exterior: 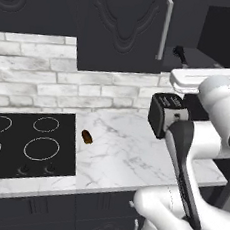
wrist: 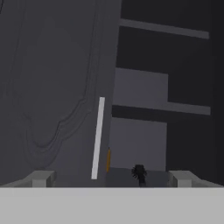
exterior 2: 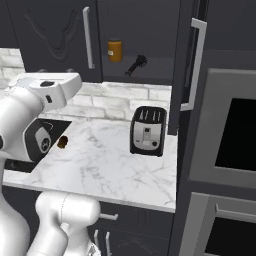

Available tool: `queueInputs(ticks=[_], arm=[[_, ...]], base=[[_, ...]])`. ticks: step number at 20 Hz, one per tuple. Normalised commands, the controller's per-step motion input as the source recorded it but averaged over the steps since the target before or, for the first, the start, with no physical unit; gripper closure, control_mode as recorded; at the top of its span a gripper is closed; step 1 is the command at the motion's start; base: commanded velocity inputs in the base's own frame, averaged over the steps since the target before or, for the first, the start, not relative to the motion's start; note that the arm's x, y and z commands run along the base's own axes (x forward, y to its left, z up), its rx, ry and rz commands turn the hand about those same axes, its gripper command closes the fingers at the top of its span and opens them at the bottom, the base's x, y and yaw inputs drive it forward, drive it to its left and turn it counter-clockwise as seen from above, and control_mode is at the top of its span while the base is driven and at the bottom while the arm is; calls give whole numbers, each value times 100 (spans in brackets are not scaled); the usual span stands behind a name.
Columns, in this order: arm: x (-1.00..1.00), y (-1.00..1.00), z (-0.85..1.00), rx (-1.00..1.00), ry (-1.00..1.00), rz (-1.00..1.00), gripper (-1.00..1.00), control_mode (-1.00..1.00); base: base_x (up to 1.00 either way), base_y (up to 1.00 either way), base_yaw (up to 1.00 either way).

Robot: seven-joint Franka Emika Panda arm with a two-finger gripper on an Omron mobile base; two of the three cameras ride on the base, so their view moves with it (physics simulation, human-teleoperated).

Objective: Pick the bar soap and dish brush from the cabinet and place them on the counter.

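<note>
Right base view gives us amber jar [exterior 2: 115,50] beside dish brush [exterior 2: 135,65] in cabinet [exterior 2: 150,30]; toaster [exterior 2: 148,130] below on counter [exterior 2: 110,165]. Our gripper [wrist: 111,177] wide open, empty.

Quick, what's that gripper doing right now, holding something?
Gripper: open, holding nothing, pointed at the cabinet where the dish brush sits.

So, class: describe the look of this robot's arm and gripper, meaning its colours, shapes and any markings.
The arm is glossy white with rounded, bulbous segments and dark grey joint sections. A flat white block forms the hand. The gripper has two small pale grey, blocky fingertips. No cables or markings are visible.
</note>
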Motion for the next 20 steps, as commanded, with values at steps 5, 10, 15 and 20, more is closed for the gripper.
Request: queueInputs(ticks=[5,10,15,20], arm=[[23,17,-10,1,-6,0,-100,-100],[26,18,-13,1,-9,0,-100,-100],[33,4,-1,0,-1,0,-100,-100],[36,1,0,0,1,0,-100,-100]], base=[[0,0,0],[0,0,0],[0,0,0],[0,0,0]])
